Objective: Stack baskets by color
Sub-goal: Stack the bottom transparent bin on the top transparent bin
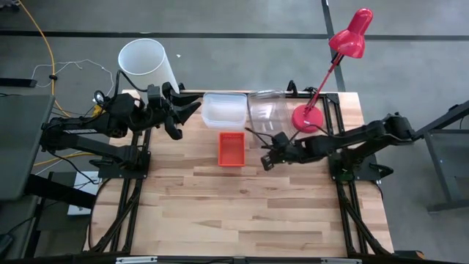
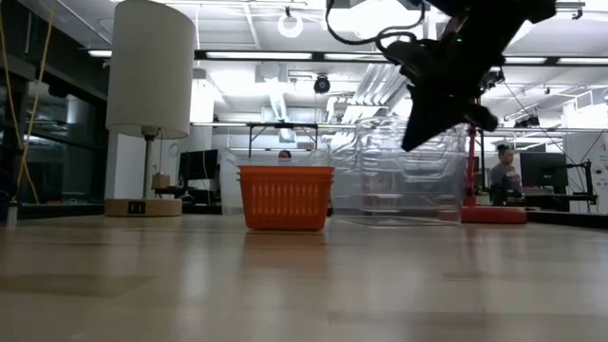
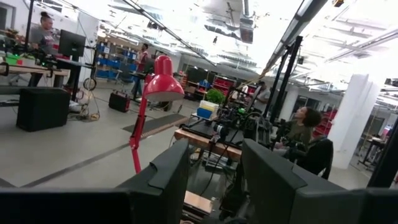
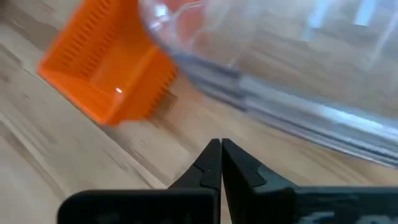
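Spanning most of the high view, the wooden worktop (image 1: 242,205) carries everything along its far half, with both arms reaching in from the sides. The white lamp shade (image 1: 146,64) stands at the far left corner, just behind the left end effector (image 1: 189,110), which hangs raised beside the shallow clear bin (image 1: 223,110); its fingers (image 3: 168,180) stand partly apart with nothing between them. Next to that bin on the right sits a taller clear bin (image 1: 265,110), and the red lamp (image 1: 350,35) stands with its round base (image 1: 308,119) just beside this bin's right wall, its head leaning out past the worktop's far edge. The orange baskets (image 1: 231,149) sit nested as one stack near the middle, just in front of the shallow bin; the low view shows two rims one over the other. The right end effector (image 1: 266,158) hovers above the wood between the orange stack and the taller bin's near wall, its fingers (image 4: 214,163) clenched tip to tip and holding nothing, the bin's rounded corner close ahead of them.
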`<state>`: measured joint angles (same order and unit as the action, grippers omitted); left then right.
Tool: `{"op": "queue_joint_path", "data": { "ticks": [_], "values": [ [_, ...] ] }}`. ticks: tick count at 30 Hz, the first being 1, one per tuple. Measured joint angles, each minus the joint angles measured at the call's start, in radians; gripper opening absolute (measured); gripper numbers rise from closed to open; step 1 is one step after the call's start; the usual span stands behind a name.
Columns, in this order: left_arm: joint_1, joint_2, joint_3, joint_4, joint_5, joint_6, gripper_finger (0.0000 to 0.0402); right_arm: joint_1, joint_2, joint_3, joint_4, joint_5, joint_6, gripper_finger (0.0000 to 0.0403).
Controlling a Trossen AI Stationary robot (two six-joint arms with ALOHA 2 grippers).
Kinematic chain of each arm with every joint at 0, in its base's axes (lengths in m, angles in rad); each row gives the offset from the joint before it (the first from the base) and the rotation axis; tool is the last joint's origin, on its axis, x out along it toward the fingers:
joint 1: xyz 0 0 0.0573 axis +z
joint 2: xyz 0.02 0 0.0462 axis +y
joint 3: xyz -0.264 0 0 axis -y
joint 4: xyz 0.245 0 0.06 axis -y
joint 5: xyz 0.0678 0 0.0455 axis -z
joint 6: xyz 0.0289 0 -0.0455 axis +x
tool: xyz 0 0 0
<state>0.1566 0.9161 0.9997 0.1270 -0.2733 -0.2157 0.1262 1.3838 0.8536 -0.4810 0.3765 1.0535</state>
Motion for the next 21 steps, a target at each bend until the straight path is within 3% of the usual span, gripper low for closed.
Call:
{"op": "queue_joint_path", "data": {
  "ticks": [12,21],
  "values": [
    [0.000,0.000,0.000,-0.047,0.000,-0.011,0.0138,-0.093,0.000,0.000,0.214,0.028,-0.124,0.0000],
    [0.000,0.000,0.000,-0.056,0.000,-0.017,0.0138,-0.177,0.000,-0.001,0.256,0.034,-0.164,0.0000]
  ]
}}
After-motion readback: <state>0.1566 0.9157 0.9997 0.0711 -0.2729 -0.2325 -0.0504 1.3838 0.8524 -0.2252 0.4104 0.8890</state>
